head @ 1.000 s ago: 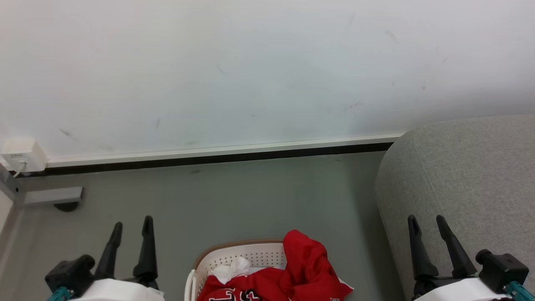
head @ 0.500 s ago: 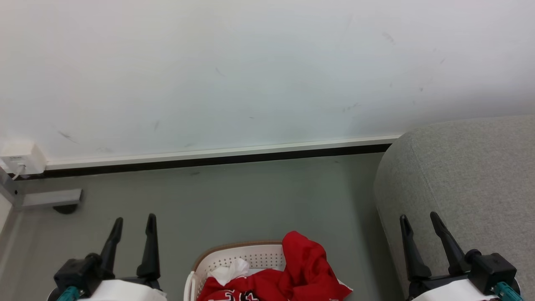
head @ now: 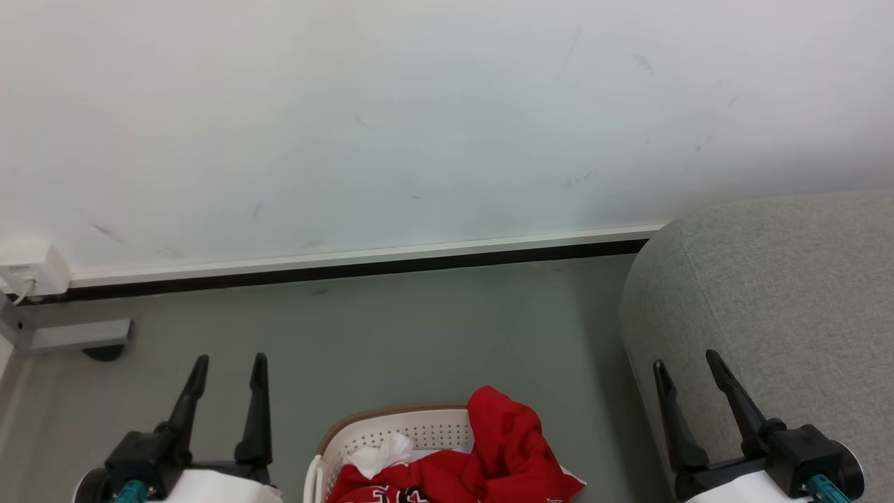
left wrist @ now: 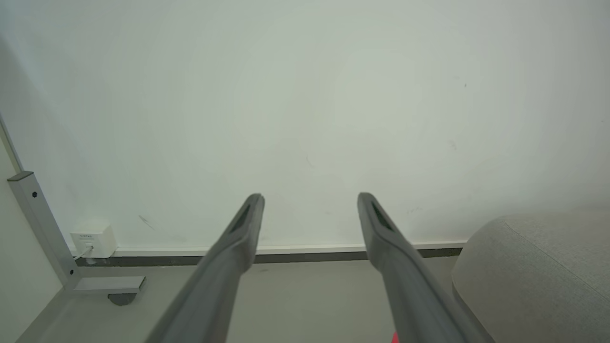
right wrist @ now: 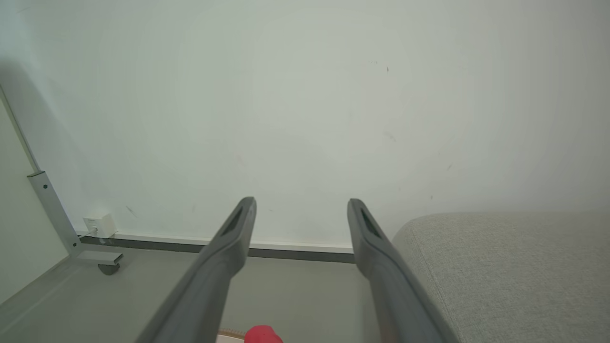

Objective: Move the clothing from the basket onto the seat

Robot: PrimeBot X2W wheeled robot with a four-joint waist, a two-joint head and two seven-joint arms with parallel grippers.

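A: What's in the basket?
B: Your basket (head: 391,427) sits on the floor (head: 419,328), bottom middle of the head view. Red clothing (head: 506,447) is heaped inside, one fold hanging over the right rim. A crumpled white piece (head: 383,453) lies in there too, touching the red. The lettering is cut off by the frame edge.
A: Counts?
B: One basket, one sofa (head: 789,279), two claws. Can't tell how many garments make up the heap.
A: Claws?
B: Your left claw (head: 231,358) is spread wide with nothing in it, over the floor left of the basket. Your right claw (head: 684,358) is spread wide and empty too, in front of the sofa's rounded edge.
A: Room?
B: Grey floor and a pale, scuffed wall (head: 419,105) with a white baseboard (head: 363,253) over a dark strip. The grey sofa stands right of the basket, apart from it. There's a white socket box (head: 31,269) low on the wall at left, with a metal frame foot (head: 73,335) just below it.
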